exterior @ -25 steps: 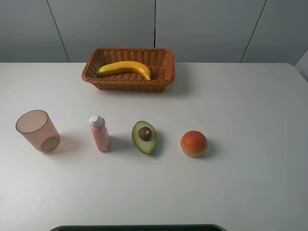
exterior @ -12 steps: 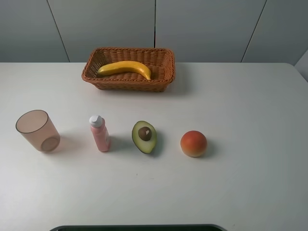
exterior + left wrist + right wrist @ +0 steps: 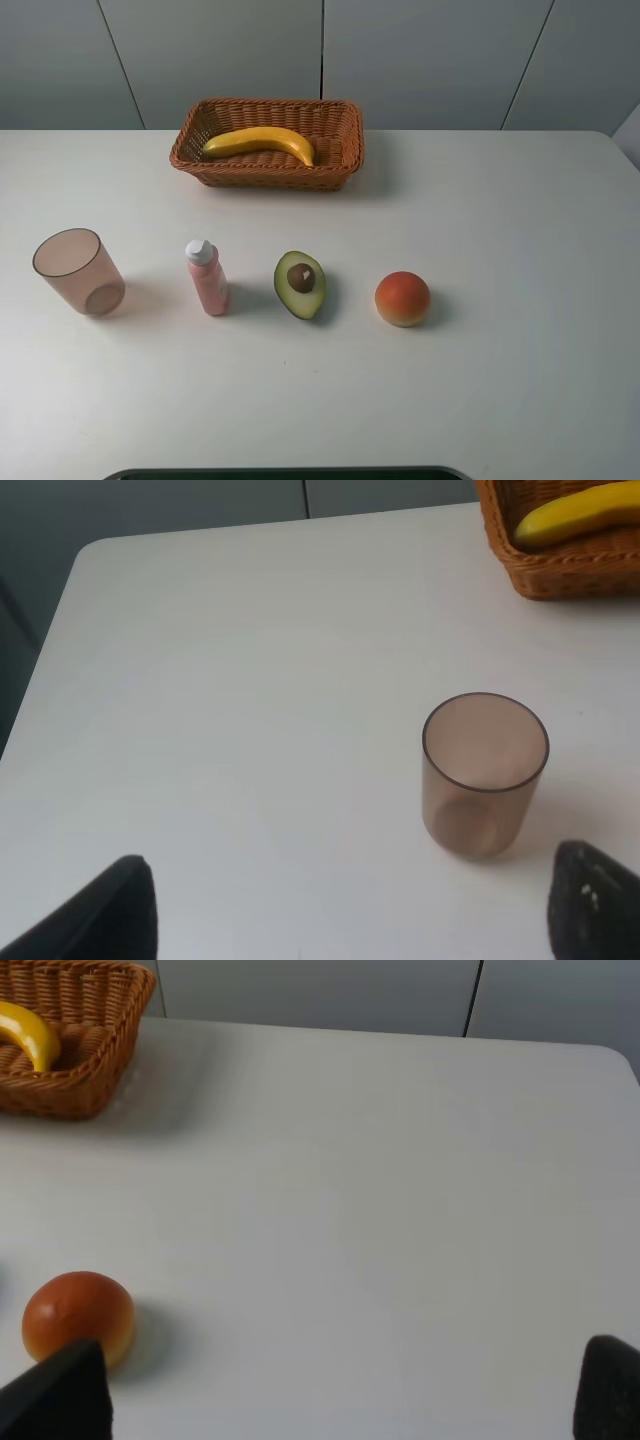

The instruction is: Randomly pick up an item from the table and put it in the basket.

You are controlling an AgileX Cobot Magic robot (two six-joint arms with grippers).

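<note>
The yellow banana (image 3: 260, 143) lies inside the brown woven basket (image 3: 265, 178) at the back of the white table (image 3: 500, 220). It also shows in the left wrist view (image 3: 575, 512) and the right wrist view (image 3: 28, 1032), in the basket (image 3: 570, 575) (image 3: 90, 1060). Neither gripper shows in the exterior high view. My left gripper (image 3: 360, 920) is open and empty, high over the table near the cup. My right gripper (image 3: 330, 1400) is open and empty, near the peach.
A translucent brown cup (image 3: 78, 272) (image 3: 485, 775), a pink bottle (image 3: 208, 278), a halved avocado (image 3: 301, 284) and an orange-red peach (image 3: 403, 298) (image 3: 78, 1317) stand in a row across the table's middle. A dark edge (image 3: 280, 473) runs along the front.
</note>
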